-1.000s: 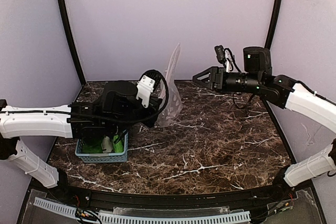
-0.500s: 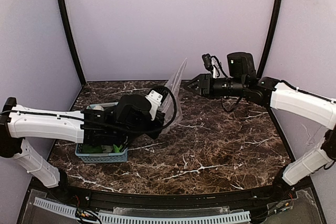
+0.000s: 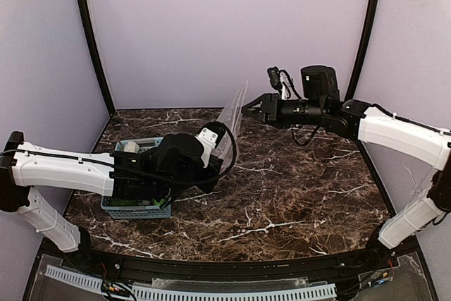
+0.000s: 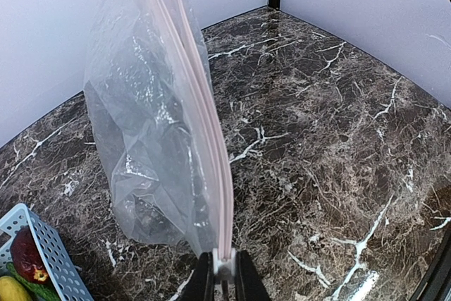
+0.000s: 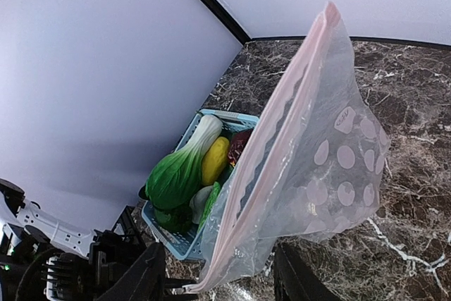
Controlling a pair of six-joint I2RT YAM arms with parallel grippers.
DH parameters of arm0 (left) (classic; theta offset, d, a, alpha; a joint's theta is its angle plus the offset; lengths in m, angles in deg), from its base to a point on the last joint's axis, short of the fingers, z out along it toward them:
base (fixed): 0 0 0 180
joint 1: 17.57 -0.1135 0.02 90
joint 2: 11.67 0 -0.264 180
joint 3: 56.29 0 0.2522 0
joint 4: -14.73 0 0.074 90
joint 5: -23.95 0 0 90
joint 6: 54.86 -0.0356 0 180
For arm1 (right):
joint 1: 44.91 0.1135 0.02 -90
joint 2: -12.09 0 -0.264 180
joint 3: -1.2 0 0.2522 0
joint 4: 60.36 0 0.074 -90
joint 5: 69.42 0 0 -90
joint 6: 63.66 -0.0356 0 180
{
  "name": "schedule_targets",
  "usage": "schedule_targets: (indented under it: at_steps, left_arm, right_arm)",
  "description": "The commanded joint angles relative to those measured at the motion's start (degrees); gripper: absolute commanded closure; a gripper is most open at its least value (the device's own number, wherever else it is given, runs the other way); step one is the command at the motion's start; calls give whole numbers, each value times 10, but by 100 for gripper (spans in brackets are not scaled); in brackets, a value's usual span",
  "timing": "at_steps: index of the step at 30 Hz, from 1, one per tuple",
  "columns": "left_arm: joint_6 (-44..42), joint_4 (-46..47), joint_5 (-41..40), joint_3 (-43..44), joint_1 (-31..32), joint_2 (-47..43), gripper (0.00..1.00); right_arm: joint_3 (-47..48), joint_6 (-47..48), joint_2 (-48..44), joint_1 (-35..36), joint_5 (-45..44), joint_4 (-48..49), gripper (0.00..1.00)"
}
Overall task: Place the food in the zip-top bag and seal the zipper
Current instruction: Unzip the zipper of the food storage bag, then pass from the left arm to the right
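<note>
The left claw [image 4: 224,274] is pinched narrow on the near end of the zipper [image 4: 206,128], with its 2 fingers [image 4: 204,281] pressed against either side of the pale pink strip. From that grip the zip-top bag [image 4: 144,139] rises away from the claw. It is clear and crinkled, with its mouth edge running up and back and its belly hanging to the left over the marble table [image 3: 296,188].

The right claw [image 5: 220,274] stands wide. Its 2 fingers [image 5: 146,278] are well apart, and the bag's edge lies in the gap between them. Neither finger is seen pressing on the plastic. In the top view this claw is level with the bag's raised upper edge, just to the right of it.

The food sits in the light blue basket [image 5: 184,243], beside the bag and just beyond the left arm. It lies well apart from the right claw. A green leafy bunch [image 5: 176,173], a yellow oval piece [image 5: 215,160] and a dark red fruit [image 5: 238,147] are visible in the basket. A pale piece below them is too hidden to name. No food is visible inside the bag.
</note>
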Motion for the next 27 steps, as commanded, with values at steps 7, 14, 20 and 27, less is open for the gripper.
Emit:
schedule_targets:
  at_steps: [7,14,20,27]
  left_arm:
    - [17,5,0,-13,9,-1,99]
    - [12,6,0,-10,9,2,99]
    - [11,6,2,-5,9,6,99]
    - [13,6,0,-10,9,2,99]
  right_arm:
    - [39,13,50,12,-21,6,61]
    - [31,10,45,14,-33,11,77]
    - [20,8,41,14,-39,15,82]
    - [25,9,54,14,-36,15,85]
